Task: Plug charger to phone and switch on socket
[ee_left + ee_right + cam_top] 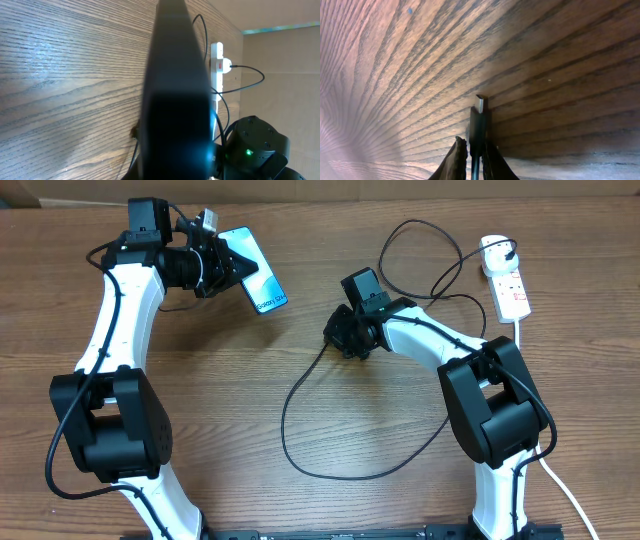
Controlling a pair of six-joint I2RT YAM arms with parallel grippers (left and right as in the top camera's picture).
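Note:
My left gripper is shut on the phone, held tilted above the table at the back left; its blue-teal screen faces up. In the left wrist view the phone's dark edge fills the middle. My right gripper is shut on the charger's plug, low over the table centre; its metal tip sticks out past the fingers. The black cable loops across the table to the white adapter plugged in the socket at the far right, which also shows in the left wrist view.
The socket's thick white cord runs down the right side toward the front edge. The cable's big loop lies on the wood between the two arm bases. A cardboard wall stands behind the table.

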